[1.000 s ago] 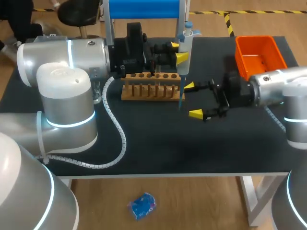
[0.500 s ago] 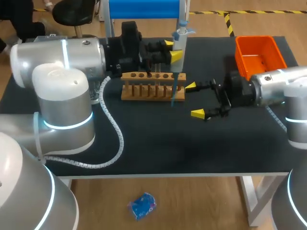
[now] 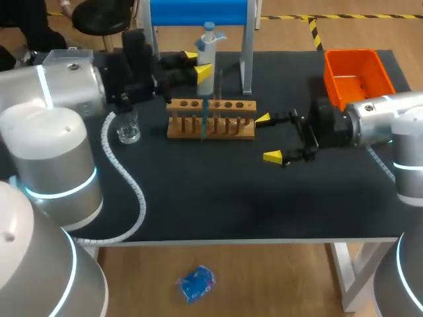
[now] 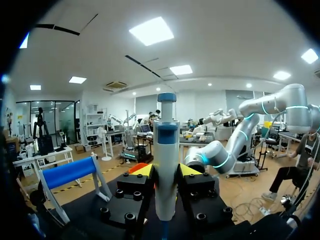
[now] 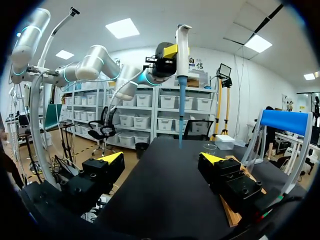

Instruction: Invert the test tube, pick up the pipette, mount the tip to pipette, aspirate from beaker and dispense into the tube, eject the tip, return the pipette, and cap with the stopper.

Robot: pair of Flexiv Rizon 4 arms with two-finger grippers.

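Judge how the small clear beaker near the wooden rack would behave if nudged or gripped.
The beaker looks like clear glass, so it is probably fragile and slick to grip. It is short and squat, so it would likely slide rather than tip.

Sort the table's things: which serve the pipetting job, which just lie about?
Job: pipette in left gripper, beaker, tube rack.
About: orange bin, blue stand; neither in use now, though either may serve later.

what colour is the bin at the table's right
The bin is orange, best seen in the head view.
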